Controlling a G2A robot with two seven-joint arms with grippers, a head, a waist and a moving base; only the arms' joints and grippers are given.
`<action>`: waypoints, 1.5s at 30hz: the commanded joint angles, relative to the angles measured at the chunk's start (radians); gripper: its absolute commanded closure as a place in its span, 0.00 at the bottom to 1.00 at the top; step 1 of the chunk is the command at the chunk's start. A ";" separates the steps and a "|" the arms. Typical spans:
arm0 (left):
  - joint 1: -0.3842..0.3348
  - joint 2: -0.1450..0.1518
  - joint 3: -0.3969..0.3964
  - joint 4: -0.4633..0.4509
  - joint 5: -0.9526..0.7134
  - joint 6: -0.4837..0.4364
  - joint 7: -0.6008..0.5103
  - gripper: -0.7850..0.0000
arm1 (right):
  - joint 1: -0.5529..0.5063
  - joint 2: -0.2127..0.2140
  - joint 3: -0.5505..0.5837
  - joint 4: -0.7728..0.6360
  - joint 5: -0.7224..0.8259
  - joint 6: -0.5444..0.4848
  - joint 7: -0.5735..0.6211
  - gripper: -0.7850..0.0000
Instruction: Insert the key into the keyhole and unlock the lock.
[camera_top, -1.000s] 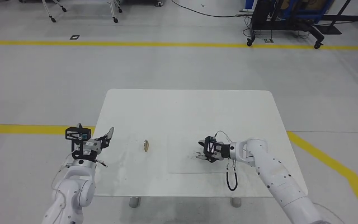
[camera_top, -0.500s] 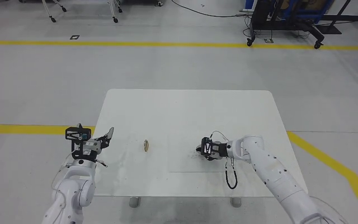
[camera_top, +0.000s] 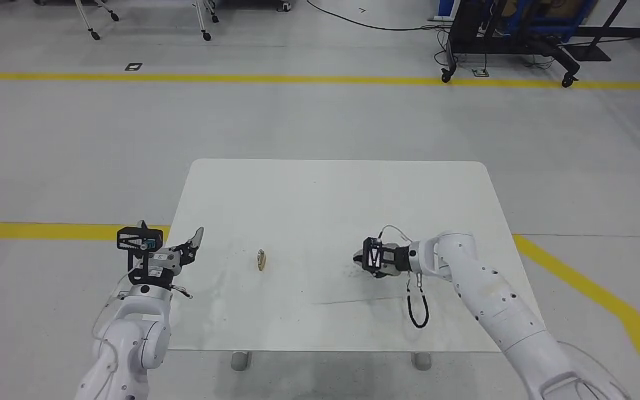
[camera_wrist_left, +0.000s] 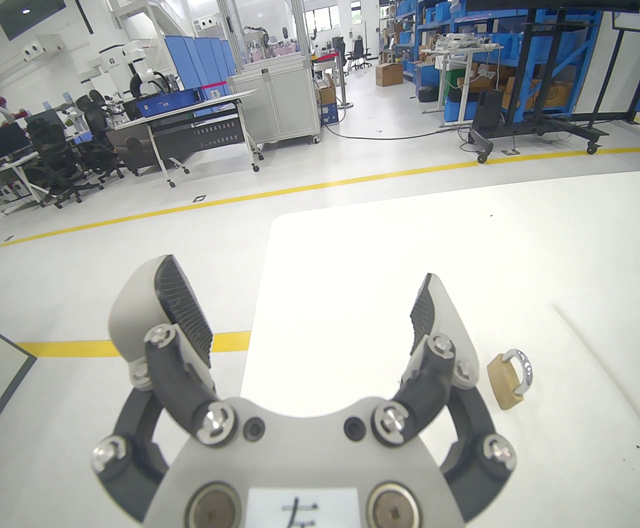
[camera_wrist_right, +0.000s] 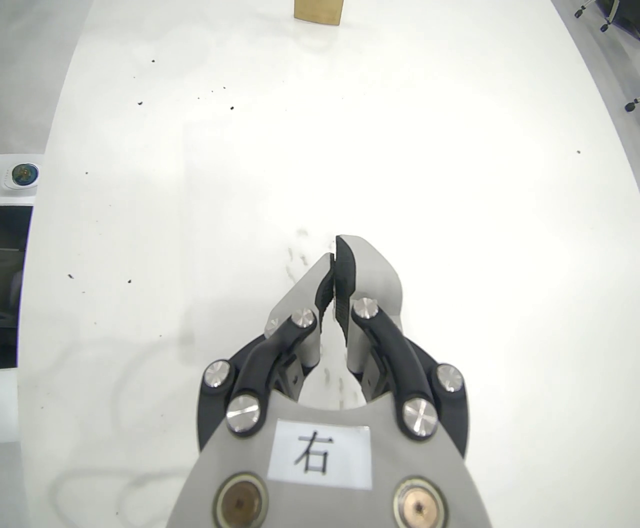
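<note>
Right wrist view: found the right pincer (camera_wrist_right: 334, 250) squeezed fully shut, whether on the key impossible to tell, and the padlock (camera_wrist_right: 318, 11) lying well ahead of it on the table (camera_wrist_right: 450, 150). Found the left pincer (camera_wrist_left: 300, 280) spread wide and empty, padlock near, ahead and aside. Judged insertion and turning both left undone, padlock untouched.
</note>
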 joint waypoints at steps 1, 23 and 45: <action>0.000 0.000 0.000 0.000 0.000 0.000 0.000 0.00 | 0.002 0.001 -0.002 0.004 -0.001 0.001 -0.004 1.00; 0.000 0.000 0.000 0.000 0.000 0.000 0.000 0.00 | -0.022 0.000 0.020 0.020 0.143 0.034 -0.184 1.00; 0.028 -0.005 -0.014 -0.101 -0.196 -0.146 0.095 0.00 | -0.122 0.009 0.039 0.005 0.440 0.000 -0.674 1.00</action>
